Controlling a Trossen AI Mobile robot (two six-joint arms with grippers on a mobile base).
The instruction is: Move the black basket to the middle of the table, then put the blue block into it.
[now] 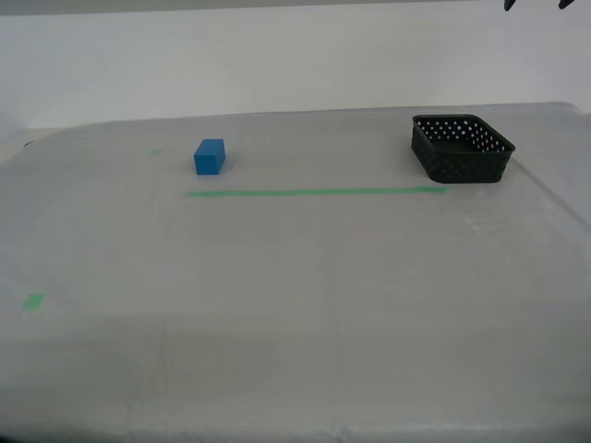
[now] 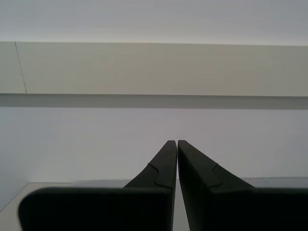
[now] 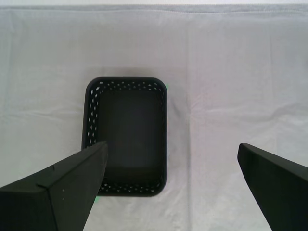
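The black basket (image 1: 466,167) stands empty at the far side of the table (image 1: 295,323), on the exterior view's right, just past the end of the green tape line (image 1: 314,192). The blue block (image 1: 210,157) sits far off on the exterior view's left, behind that line. My first gripper (image 3: 172,146) hangs high above the basket (image 3: 125,84), open wide, holding nothing. Its two dark tips (image 1: 536,4) barely show at the exterior view's top edge. My second gripper (image 2: 177,142) is shut on nothing and points at a pale wall, away from both objects.
Small green tape bits lie on the exterior view's left, one near the front (image 1: 33,301) and one beside the block (image 1: 156,152). A white wall rises behind the table's far edge. A crease in the table cover runs close to the basket on the exterior view's right.
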